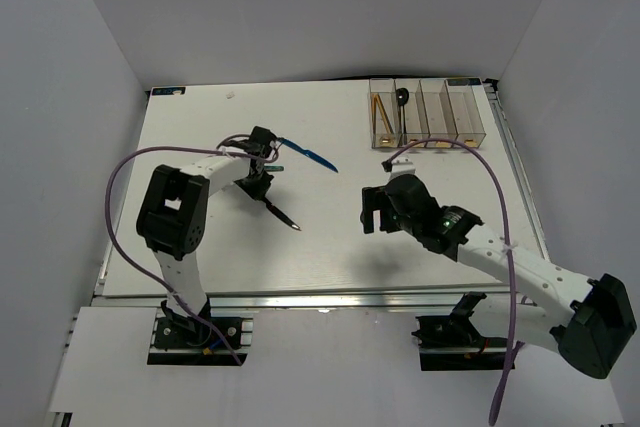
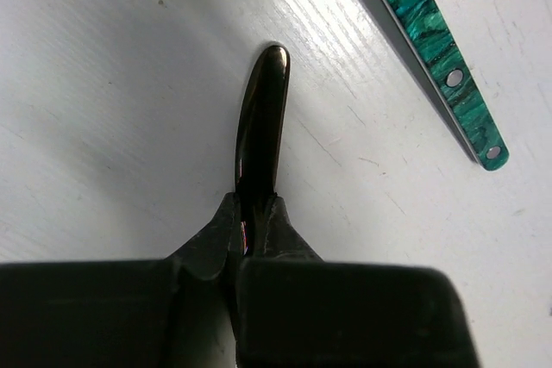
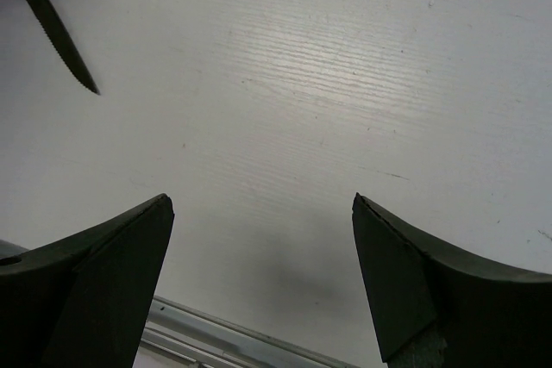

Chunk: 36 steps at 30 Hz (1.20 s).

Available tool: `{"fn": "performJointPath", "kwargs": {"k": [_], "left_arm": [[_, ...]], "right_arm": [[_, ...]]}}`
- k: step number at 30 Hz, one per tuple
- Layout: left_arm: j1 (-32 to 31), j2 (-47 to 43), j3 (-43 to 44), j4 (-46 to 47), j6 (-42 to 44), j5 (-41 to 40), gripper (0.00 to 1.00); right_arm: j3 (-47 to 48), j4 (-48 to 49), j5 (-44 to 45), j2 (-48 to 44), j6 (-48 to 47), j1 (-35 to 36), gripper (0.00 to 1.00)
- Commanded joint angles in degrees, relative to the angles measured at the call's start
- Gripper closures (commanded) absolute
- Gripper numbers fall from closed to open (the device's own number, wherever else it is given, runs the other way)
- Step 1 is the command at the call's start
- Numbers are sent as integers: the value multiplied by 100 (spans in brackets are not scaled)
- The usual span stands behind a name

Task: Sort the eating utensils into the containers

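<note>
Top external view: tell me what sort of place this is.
Probably a robot test cell: plain white walls box in a white table, a left arm and right arm are bolted at its near edge, and clear bins stand ready.

We see L gripper point(image 1: 254, 181) at dark knife point(image 1: 283, 215) handle end — R gripper point(image 1: 372, 219) well apart, nearer the containers point(image 1: 467, 112).

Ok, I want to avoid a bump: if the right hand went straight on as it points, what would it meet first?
Likely bare table: the open right hand aims at it. The dark knife tip lies off to one side, seemingly clear of that line, though depth is unclear.
</note>
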Motion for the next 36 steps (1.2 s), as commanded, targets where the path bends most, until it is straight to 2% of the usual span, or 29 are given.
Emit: {"fn": "performJointPath", "kwargs": {"k": [1,5,13,20,27,36], "left_arm": [[14,181,-731,295,-162,401,100],[-152,-276,-1039,725,-171,444,100],[-636,-435,-591,594,22,225,100],[-856,-672,-591,594,31,172,100],[-1005,-901,-617,656,92,233,100],[-1102,-1068,-662,656,136,242,100]], "right_arm": [[-33,130,-158,-333,-115,-9,11],[-77,218,-386,-403,-220,-9,12],[-410,1017,-1089,-123,-282,-35,11],[-384,1712,-1643,519,-397,-97,12],[-349,2749,-3031,1108,-370,-203,13],[-6,3030,-3365,1925,-344,-273,15]]}}
